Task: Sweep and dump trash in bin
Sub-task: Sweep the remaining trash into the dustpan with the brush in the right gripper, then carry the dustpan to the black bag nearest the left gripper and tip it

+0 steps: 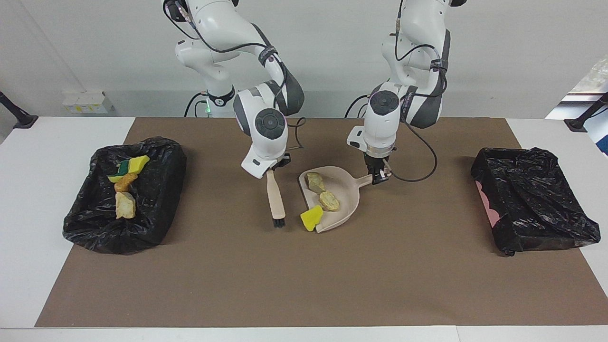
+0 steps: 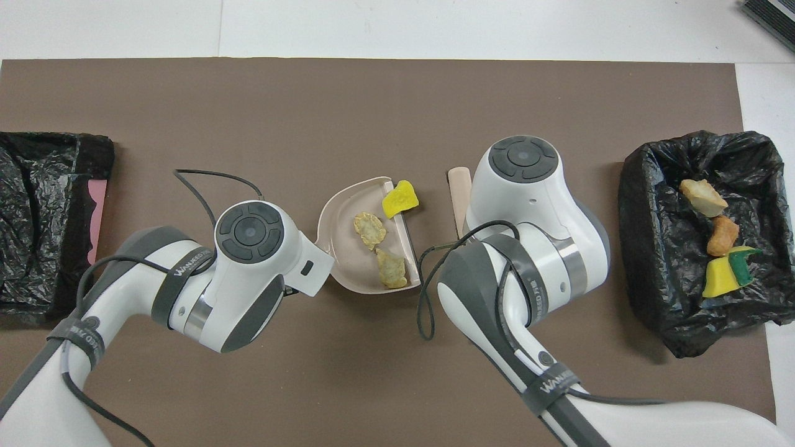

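Observation:
My left gripper (image 1: 378,177) is shut on the handle of the beige dustpan (image 1: 342,190), which rests on the brown mat. Two beige trash lumps (image 1: 314,182) (image 1: 329,201) lie in the pan. A yellow sponge chunk (image 1: 311,217) sits at its lip, partly on the mat. My right gripper (image 1: 271,170) is shut on the brush (image 1: 275,202), bristles down, beside the pan's mouth. The overhead view shows the dustpan (image 2: 348,261), the yellow chunk (image 2: 399,200) and the brush handle (image 2: 458,189), with both grippers hidden under the wrists.
A black-bagged bin (image 1: 161,156) at the right arm's end of the table holds several scraps: yellow-green sponge (image 1: 133,165), an orange-brown lump (image 1: 126,182), a beige lump (image 1: 125,205). Another black-bagged bin (image 1: 536,213) stands at the left arm's end, pink showing at its rim.

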`<act>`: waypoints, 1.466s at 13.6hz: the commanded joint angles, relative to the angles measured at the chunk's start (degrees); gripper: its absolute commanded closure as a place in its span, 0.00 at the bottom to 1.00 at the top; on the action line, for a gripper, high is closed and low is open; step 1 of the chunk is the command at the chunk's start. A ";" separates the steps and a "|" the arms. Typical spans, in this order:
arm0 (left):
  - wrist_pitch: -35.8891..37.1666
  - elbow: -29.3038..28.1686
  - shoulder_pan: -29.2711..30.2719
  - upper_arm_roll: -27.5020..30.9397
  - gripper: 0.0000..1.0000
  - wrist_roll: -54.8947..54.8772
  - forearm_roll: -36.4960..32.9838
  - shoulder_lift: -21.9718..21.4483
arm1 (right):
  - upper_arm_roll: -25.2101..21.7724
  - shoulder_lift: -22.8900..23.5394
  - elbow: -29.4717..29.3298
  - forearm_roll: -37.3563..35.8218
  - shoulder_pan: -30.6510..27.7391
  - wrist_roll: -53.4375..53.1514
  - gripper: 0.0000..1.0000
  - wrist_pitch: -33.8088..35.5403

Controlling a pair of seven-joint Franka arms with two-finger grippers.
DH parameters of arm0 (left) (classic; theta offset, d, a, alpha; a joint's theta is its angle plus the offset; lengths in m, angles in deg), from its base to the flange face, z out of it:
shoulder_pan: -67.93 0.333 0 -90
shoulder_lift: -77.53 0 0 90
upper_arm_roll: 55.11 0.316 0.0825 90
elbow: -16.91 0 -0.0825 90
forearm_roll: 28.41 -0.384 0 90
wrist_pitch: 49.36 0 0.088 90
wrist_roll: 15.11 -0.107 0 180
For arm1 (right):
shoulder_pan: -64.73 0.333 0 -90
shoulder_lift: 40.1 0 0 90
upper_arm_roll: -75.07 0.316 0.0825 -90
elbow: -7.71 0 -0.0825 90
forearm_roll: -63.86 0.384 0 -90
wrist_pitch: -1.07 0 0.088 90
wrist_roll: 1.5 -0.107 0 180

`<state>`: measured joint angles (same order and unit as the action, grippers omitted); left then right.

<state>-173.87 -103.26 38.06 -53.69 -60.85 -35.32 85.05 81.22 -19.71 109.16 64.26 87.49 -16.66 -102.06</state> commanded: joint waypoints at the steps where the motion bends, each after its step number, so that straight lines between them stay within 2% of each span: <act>1: -0.47 -1.30 0.08 -0.19 1.00 0.82 -0.39 -1.02 | 1.31 0.27 0.07 -0.31 2.64 1.97 1.00 -1.10; 6: -0.56 -1.38 -0.19 -0.11 1.00 0.82 -0.39 -1.11 | 2.80 -0.35 0.33 9.61 3.44 10.76 1.00 -1.19; 10: -0.38 -0.77 0.69 -0.11 1.00 -0.23 -0.48 -0.85 | 2.37 -0.96 -0.46 8.84 0.99 11.38 1.00 0.29; 13: -0.64 0.55 2.00 -0.02 1.00 -0.84 -0.48 -0.67 | 2.37 -3.68 -0.55 8.66 -2.45 11.03 1.00 4.24; 15: -0.91 1.60 3.41 -0.11 1.00 -2.42 -0.48 -0.67 | 2.28 -4.82 -0.37 8.48 -2.71 9.98 1.00 7.32; 18: -0.39 3.53 5.34 -0.02 1.00 -4.78 -0.48 -1.11 | 2.45 -6.49 1.55 8.31 -0.61 0.51 1.00 7.42; 20: -0.21 4.41 9.81 -0.19 1.00 -9.70 -0.39 -2.42 | 2.72 -7.90 3.48 8.65 1.41 -3.54 1.00 6.90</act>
<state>-174.44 -99.52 44.07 -53.37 -66.36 -35.33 84.82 83.30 -24.79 109.21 72.28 87.77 -16.18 -94.41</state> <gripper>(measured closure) 0.674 0.736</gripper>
